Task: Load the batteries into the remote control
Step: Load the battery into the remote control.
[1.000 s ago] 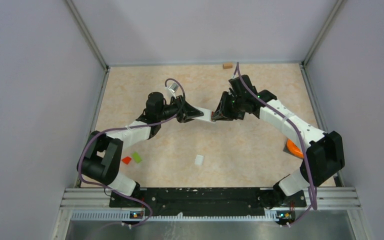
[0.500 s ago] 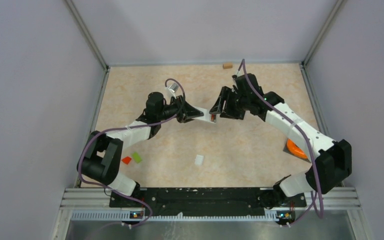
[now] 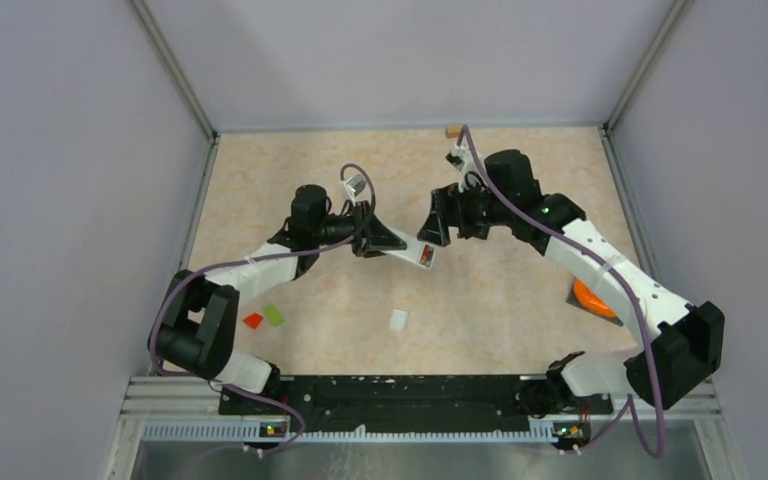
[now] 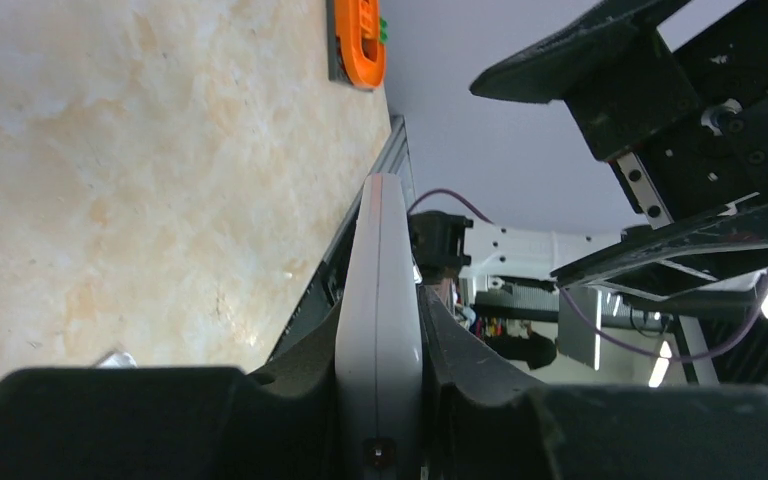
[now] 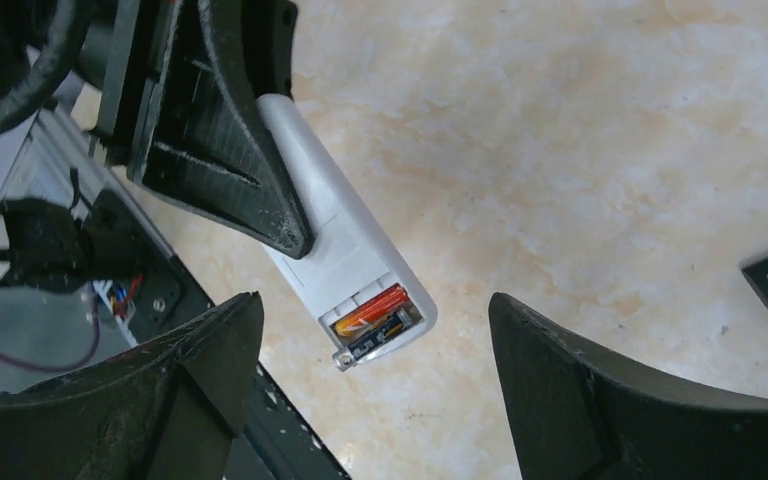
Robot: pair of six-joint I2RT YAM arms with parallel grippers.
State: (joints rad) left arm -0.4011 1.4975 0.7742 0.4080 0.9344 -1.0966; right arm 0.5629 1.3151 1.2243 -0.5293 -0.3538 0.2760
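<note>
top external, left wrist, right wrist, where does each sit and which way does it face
top external: above and behind the bases, looking down on the table; both arms show, left pincer shut on remote, right pincer open.
left wrist: on left arm, looks along the clamped remote toward the right pincer; own fingers at bottom.
right wrist: above the remote, looking down at the batteries in its open end; own fingers at the lower corners.
shared: all three show the remote.

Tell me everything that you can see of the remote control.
The remote control is a slim white plastic-looking bar. The left gripper clamps one end between its fingers, apparently above the table. At the free end the battery compartment lies open, with two batteries inside, one orange-red, one dark. Nothing else touches it.
</note>
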